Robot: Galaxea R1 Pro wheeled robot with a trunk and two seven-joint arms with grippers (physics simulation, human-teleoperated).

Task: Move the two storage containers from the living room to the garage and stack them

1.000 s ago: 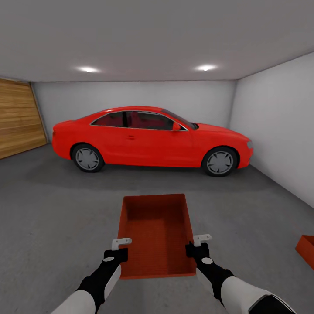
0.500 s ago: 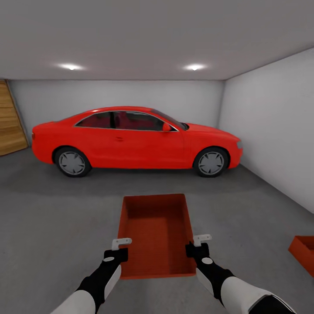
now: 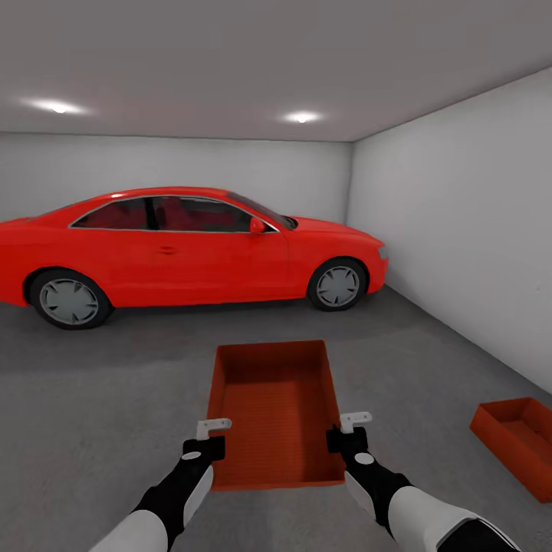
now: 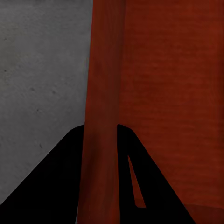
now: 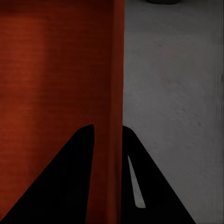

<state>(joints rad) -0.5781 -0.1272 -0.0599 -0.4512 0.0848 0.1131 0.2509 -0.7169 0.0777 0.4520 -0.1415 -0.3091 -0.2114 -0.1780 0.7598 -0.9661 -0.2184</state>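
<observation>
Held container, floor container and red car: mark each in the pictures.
held container (image 3: pixel 272 414): head view, on its ribbed inner bottom.
floor container (image 3: pixel 502 437): head view, on its near outer wall.
red car (image 3: pixel 199 264): head view, on the side door panel.

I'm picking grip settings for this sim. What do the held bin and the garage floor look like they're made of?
Held bin: probably plastic, matte orange-red, with thin flat walls and faint ribbing across the bottom; no shine shows. Each gripper, left and right, pinches a side wall. Floor: looks like bare concrete, dull grey and mottled, with small specks in the left wrist view.
</observation>
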